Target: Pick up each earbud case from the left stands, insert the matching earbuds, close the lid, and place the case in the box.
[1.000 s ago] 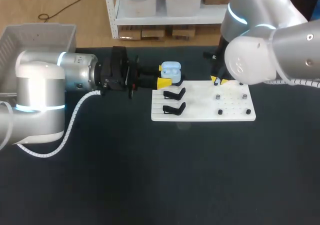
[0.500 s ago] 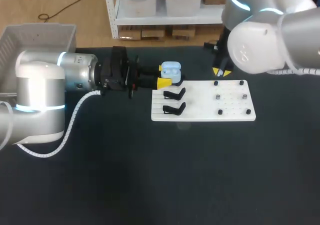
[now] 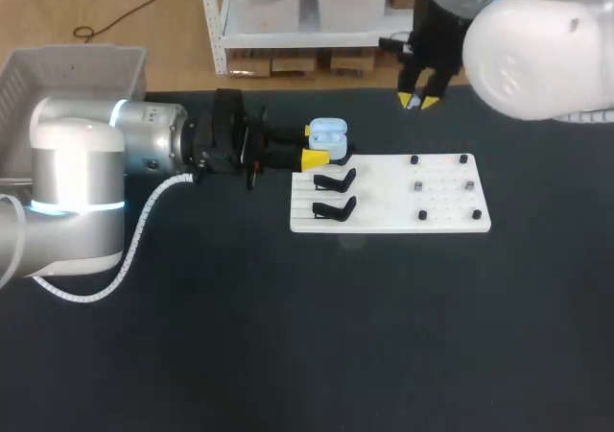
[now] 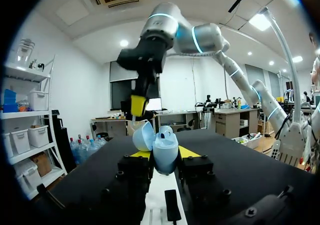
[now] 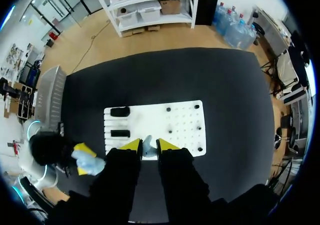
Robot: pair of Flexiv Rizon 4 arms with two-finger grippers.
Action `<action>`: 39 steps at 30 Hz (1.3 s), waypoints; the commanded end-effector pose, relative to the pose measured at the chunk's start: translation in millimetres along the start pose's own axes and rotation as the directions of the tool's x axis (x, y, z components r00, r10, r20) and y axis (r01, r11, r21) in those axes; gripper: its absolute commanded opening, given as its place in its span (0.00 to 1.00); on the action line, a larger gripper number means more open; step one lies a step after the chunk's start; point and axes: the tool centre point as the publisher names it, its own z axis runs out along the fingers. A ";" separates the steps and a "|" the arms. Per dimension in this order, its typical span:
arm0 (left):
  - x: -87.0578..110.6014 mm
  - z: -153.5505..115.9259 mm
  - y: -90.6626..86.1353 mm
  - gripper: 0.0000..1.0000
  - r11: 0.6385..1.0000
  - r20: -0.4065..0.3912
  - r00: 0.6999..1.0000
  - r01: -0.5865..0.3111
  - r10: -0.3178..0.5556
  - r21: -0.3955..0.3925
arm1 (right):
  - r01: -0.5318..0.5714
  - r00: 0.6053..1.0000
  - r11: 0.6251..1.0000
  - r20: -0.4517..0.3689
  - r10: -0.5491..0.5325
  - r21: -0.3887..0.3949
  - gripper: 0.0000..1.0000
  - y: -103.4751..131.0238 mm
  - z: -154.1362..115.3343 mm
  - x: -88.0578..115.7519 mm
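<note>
On dark table (image 3: 288,336), white board (image 3: 384,206) with black pegs. At its far-left corner, left gripper (image 4: 160,153) clamped on open case (image 4: 161,146) – beyond the far edge, right gripper (image 3: 420,100) up high, pinching pale earbud (image 5: 148,147).

I see a flat white perforated board (image 5: 185,120) carrying 6 small dark pegs (image 3: 418,186), straight ahead of my right claw (image 5: 149,146), lying on a black table (image 5: 225,85).

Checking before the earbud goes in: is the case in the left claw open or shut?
Open. The case, gripped in the left claw, has its lid swung back from its body.
</note>
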 end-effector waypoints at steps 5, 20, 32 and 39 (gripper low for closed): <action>0.3 0.0 -1.4 0.00 1.000 0.001 1.000 -0.003 0.003 -0.005 | 0.066 0.996 0.998 0.052 -0.066 -0.009 0.00 24.4 -72.3 36.8; 0.3 0.0 -1.4 0.00 1.000 0.001 1.000 -0.003 0.003 -0.005 | 0.214 0.971 0.975 -0.092 -0.220 -0.067 0.00 75.2 -64.9 65.3; 0.3 0.0 -1.4 0.00 1.000 0.001 1.000 -0.003 0.003 -0.005 | 0.278 0.947 0.957 -0.144 -0.287 -0.084 0.00 96.5 -45.1 66.2; 0.3 0.0 -1.4 0.00 1.000 0.001 1.000 -0.003 0.003 -0.005 | 0.302 0.936 0.948 -0.159 -0.314 -0.098 0.00 101.5 -36.1 69.5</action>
